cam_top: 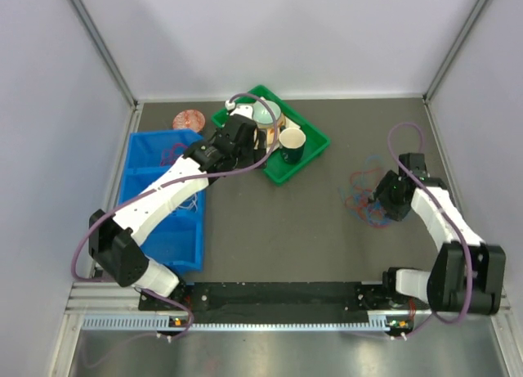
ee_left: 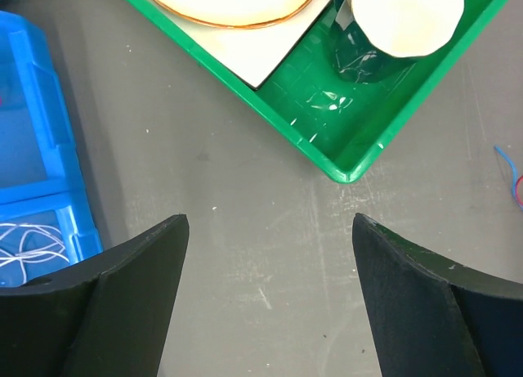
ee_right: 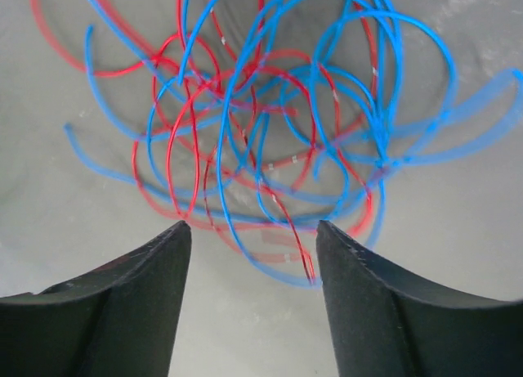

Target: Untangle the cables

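The red and blue cables lie in one tangled heap on the right of the grey table. My right gripper is low at the heap's right side and open. In the right wrist view the cables loop over one another, and the nearest loops reach between the open right gripper, close to its right finger, with nothing clamped. A white cable lies coiled in the blue bin. My left gripper hangs high beside the green tray, open and empty, over bare table.
The green tray holds a dark green cup and a round pale dish; its near corner is ahead of the left fingers. A copper-coloured disc lies behind the bin. Grey walls close in three sides.
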Action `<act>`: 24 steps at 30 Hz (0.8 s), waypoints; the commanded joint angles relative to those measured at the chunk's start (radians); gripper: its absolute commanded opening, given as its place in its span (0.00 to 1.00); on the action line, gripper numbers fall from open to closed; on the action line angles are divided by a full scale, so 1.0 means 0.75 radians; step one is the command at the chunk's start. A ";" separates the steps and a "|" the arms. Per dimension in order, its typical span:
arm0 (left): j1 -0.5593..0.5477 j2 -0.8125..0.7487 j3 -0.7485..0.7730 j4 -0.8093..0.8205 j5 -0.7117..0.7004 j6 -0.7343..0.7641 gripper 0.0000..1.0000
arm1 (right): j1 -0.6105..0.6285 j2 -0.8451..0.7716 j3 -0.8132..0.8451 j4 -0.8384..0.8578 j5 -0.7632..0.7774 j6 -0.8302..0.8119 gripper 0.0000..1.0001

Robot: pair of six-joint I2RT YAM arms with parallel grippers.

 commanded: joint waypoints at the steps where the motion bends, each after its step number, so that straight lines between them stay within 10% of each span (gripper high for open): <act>1: 0.002 -0.034 -0.024 0.082 -0.024 0.068 0.86 | 0.027 0.165 0.012 0.222 -0.060 0.034 0.48; 4: 0.004 -0.050 -0.042 0.092 -0.055 0.087 0.86 | 0.072 0.247 0.083 0.250 -0.142 0.056 0.00; 24: 0.335 -0.085 -0.006 0.068 -0.035 0.078 0.89 | 0.308 -0.350 1.149 0.028 -0.198 -0.028 0.00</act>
